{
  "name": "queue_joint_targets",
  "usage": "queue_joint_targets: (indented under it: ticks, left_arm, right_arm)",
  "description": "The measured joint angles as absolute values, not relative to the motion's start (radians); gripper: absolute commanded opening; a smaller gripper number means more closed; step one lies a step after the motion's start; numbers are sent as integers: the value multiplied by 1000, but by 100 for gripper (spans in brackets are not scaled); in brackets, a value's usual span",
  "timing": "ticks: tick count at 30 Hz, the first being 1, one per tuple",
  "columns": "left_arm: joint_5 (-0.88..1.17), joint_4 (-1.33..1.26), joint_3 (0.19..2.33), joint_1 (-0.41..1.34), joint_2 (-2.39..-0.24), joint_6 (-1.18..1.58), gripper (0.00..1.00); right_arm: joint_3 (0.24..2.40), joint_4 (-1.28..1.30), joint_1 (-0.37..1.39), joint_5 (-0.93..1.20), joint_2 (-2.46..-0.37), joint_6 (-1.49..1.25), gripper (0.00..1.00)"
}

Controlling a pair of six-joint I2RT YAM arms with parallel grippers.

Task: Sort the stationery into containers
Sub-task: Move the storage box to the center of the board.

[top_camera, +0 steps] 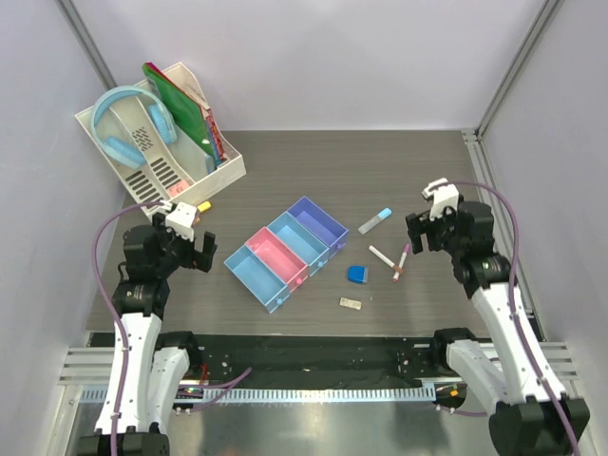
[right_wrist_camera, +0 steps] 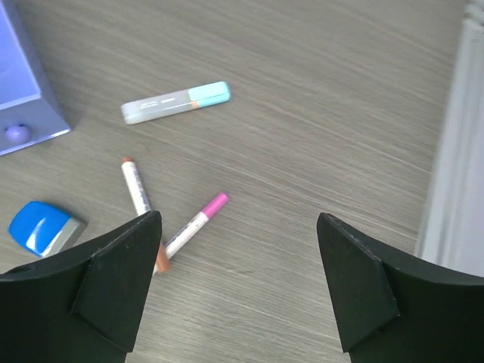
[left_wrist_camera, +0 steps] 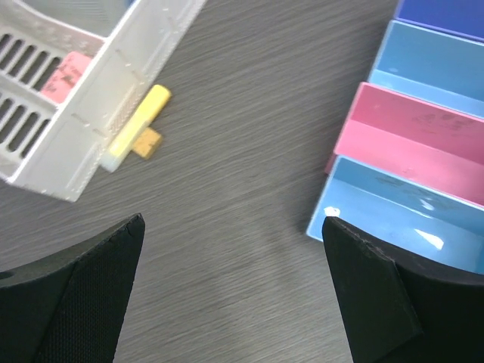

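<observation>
With left fingers [left_wrist_camera: 76, 295] and right fingers [right_wrist_camera: 113, 287] both spread and empty, the two thin pens [right_wrist_camera: 198, 221] lying close together beside the bins [top_camera: 271, 249] could be pinched together or rolled away.

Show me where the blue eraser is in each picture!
Top external: the blue eraser sits near the middle, down and right of the purple bin.
Left wrist: not in it.
Right wrist: bottom left corner.
Shared landmark: the purple bin, in all three views.
</observation>
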State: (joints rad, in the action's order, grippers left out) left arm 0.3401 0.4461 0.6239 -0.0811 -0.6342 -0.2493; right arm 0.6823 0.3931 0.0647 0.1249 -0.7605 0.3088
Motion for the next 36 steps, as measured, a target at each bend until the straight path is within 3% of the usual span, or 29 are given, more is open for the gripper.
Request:
queue_joint_targets:
  ticks: [6,11,17,25,36]
  left_arm:
    - [447,450,661,-69,-764,-271,100]
    - [449,467,708,-16,-895,-299,100]
    - [437,492,759,112,-931,-323,100]
    - [340,490,748,227,-1004,-349,99]
    - [203,479,721,230,-1063,-405,99]
  right_arm:
    - [948,480,105,223,-1094,316,85]
    - [1092,486,226,231,-1248,308,86]
    - [1263,444,373,252,-1485,273,85]
    - [1388,417,413,244,-1809,229,85]
    - [1555,403,457,204,-1905,233,86]
